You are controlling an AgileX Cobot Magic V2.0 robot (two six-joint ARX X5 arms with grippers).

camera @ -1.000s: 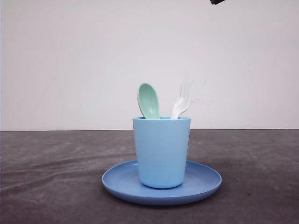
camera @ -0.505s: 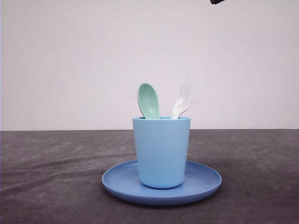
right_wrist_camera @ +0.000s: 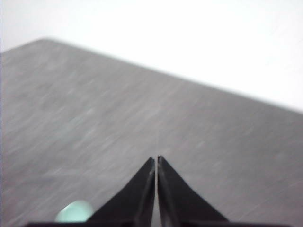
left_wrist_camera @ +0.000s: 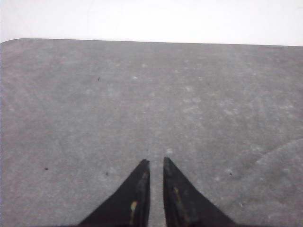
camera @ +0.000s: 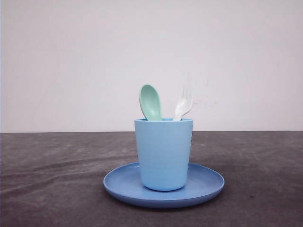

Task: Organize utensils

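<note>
In the front view a mint-green spoon [camera: 150, 102] and a white fork [camera: 183, 104] stand upright in a light blue cup [camera: 164, 153], heads above its rim. The cup rests on a round blue plate [camera: 208, 185]. My left gripper [left_wrist_camera: 155, 162] hangs over bare grey table, its fingers nearly together with a thin gap and nothing between them. My right gripper [right_wrist_camera: 155, 159] is shut and empty above the table; the spoon's green bowl [right_wrist_camera: 74, 211] shows blurred beside its finger.
The dark grey table [camera: 52, 179] stretches around the plate on both sides. A plain white wall [camera: 71, 61] stands behind. The table's far edge [left_wrist_camera: 142, 41] shows in the left wrist view.
The dark arm tip at the top right of the front view has left the picture. The cup, plate, spoon and fork have not moved.
</note>
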